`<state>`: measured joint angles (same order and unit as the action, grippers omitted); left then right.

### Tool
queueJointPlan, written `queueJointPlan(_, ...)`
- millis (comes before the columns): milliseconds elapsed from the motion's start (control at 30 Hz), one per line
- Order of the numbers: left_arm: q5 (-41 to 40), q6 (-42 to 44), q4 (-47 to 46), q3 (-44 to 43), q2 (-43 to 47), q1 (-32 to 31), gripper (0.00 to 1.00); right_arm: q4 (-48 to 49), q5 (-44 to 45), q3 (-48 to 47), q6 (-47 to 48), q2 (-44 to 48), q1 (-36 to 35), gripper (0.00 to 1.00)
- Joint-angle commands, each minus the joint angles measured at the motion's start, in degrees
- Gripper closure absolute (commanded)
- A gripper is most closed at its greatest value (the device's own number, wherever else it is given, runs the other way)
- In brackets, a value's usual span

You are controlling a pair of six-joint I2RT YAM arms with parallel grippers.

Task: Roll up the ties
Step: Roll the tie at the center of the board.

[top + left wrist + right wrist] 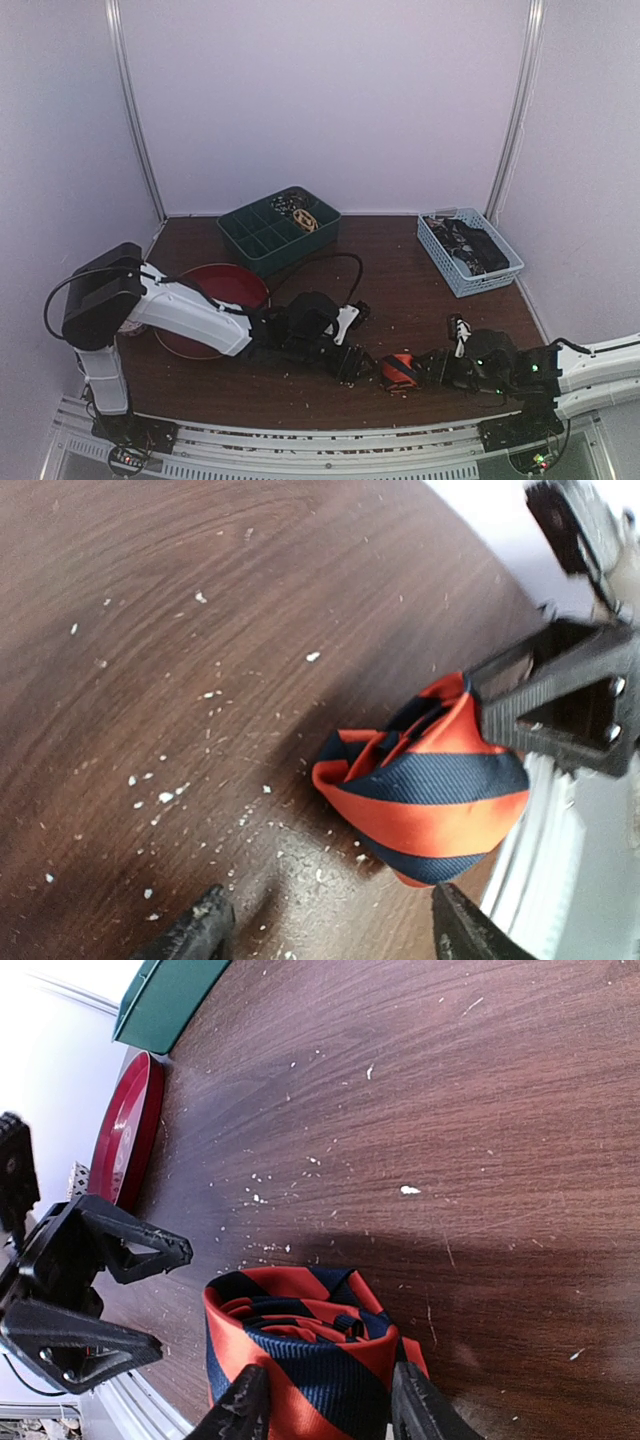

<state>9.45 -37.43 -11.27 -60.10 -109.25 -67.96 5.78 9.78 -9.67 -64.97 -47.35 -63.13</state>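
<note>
A striped orange-red and dark blue tie [310, 1345] lies rolled into a coil [400, 370] on the brown table near the front edge. My right gripper [330, 1410] is shut on this coil, one finger on each side of it. In the left wrist view the coil [425, 800] shows with the right gripper's fingers [560, 705] pressed on its far side. My left gripper [330, 935] stands open just left of the coil, with nothing between its fingers. More ties sit coiled in the green tray [262, 240] and lie loose in the blue basket [445, 262].
A red bowl [215, 300] sits at the left behind the left arm. A black cable [340, 262] loops across the middle of the table. White crumbs are scattered over the wood. The metal rail of the table edge [320, 440] runs close in front of the coil.
</note>
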Motion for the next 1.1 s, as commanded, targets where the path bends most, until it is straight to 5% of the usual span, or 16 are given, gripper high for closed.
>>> queueJointPlan(0,8.07,-9.97,-15.55,3.79,0.32,2.21,0.29,-0.08,-0.88,1.79,-0.79,-0.80,-0.28,0.58)
queueJointPlan(1067,17.96,-29.83,-40.07,1.65,-17.51,0.16,0.31,3.68,-6.96,6.53,-5.89,2.74,-0.29,0.59)
